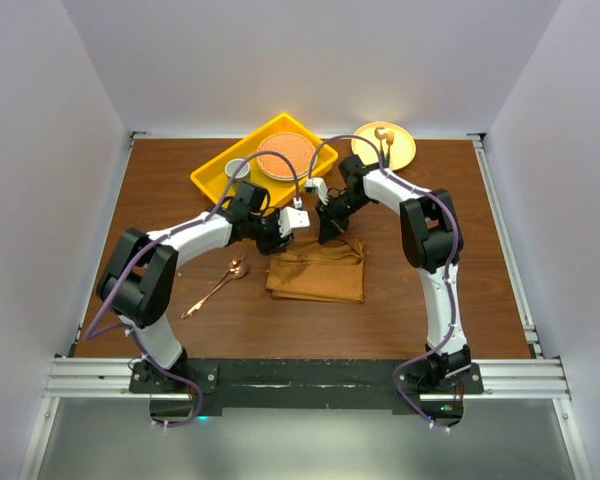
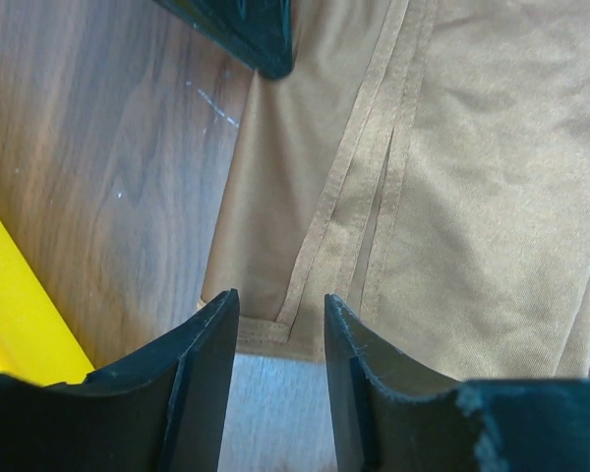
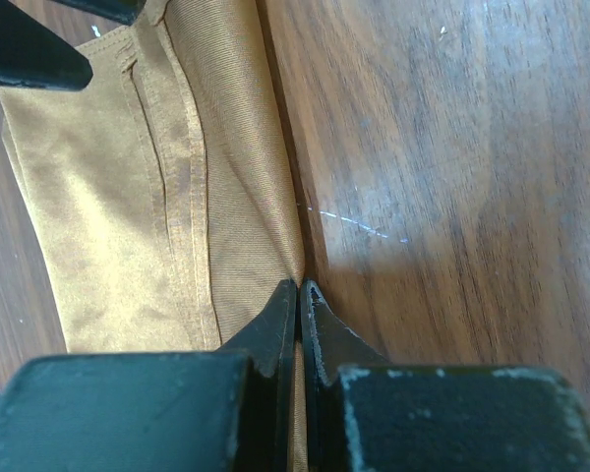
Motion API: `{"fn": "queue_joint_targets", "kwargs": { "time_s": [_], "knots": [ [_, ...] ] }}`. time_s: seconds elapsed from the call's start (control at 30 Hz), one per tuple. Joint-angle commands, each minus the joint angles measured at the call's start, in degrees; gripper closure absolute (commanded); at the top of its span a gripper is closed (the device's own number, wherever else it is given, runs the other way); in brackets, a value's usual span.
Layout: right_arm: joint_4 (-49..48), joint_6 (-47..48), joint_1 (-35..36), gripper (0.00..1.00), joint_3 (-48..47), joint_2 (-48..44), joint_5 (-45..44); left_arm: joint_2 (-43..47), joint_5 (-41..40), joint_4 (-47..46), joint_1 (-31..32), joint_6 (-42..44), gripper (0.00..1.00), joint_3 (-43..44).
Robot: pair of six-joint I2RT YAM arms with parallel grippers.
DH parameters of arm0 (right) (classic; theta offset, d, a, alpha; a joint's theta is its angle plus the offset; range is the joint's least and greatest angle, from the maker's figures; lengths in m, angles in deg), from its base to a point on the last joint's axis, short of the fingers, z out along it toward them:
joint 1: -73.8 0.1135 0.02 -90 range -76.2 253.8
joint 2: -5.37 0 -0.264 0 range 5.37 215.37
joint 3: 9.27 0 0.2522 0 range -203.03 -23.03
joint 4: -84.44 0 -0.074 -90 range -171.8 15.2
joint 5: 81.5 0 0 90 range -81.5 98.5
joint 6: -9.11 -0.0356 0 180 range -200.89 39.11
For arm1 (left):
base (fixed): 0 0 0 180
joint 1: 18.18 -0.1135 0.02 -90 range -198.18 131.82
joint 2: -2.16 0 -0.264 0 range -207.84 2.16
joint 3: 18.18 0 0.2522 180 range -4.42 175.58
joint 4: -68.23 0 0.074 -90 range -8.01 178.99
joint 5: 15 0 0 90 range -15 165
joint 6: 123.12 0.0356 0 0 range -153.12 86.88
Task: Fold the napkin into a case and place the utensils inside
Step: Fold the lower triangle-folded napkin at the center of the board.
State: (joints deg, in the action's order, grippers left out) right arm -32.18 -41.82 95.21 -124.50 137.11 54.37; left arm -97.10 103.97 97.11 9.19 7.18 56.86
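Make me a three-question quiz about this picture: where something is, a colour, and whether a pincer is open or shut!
1. Where is the spoon? A on the table, left of the napkin; B inside the napkin; C in a pincer.
2. What colour is the tray? A blue; B yellow; C green.
3. The left pincer is: A shut on the spoon; B shut on the napkin; C open.
Answers: A, it lies on bare wood beside the cloth; B, its rim is bright yellow; C, a gap shows between its fingers.
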Motion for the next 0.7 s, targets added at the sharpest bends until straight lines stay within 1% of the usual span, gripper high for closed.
{"fn": "queue_joint_targets", "kwargs": {
  "time_s": [0.0, 0.1, 0.17, 0.23, 0.37, 0.4, 0.47, 0.5, 0.57, 0.6, 0.67],
  "knots": [
    [-0.8, 1.7, 0.2, 1.0, -0.7, -1.1, -0.3, -1.1, 2.5, -3.3, 0.2, 4.2, 0.55, 1.6],
    [-0.8, 0.9, 0.3, 0.95, -0.5, -1.4, 0.1, -3.5, 0.5, -1.0, 1.0, 7.6, 0.55, 2.8],
    [-1.3, -0.2, 0.3, 0.84, -0.8, -1.8, 0.5, -4.9, -0.1, 0.9, 1.6, 9.4, 0.55, 3.1],
    [-1.4, -2.1, 0.3, 0.81, -1.4, -2.5, 1.2, -5.5, -1.2, 2.2, 2.2, 10.0, 0.57, 3.1],
    [-3.4, -8.1, 0.0, 0.69, -1.7, -6.0, 1.6, -5.4, -1.7, 3.5, 2.8, 11.3, 0.62, 2.4],
    [-3.8, -10.8, -0.2, 0.65, -1.5, -8.0, 1.8, -5.2, -1.7, 3.6, 2.9, 11.3, 0.63, 2.0],
    [-5.5, -14.3, -1.0, 0.62, -0.1, -10.1, 1.5, -4.8, -1.8, 3.7, 2.8, 11.5, 0.65, 1.3],
    [-5.9, -17.7, -1.5, 0.62, 0.4, -12.4, 1.2, -4.7, -2.0, 3.5, 2.9, 11.5, 0.65, 1.1],
    [-7.0, -21.5, -2.7, 0.62, 2.5, -14.9, -0.1, -4.2, -2.1, 3.3, 2.9, 11.9, 0.66, 0.5],
    [-7.3, -25.2, -3.2, 0.62, 3.4, -16.1, -0.7, -4.1, -2.1, 3.1, 2.9, 11.9, 0.66, 0.3],
    [-7.2, -29.8, -5.1, 0.62, 6.2, -19.8, -2.3, -3.7, -2.1, 3.0, 2.9, 11.7, 0.66, 0.2]
  ]
}}
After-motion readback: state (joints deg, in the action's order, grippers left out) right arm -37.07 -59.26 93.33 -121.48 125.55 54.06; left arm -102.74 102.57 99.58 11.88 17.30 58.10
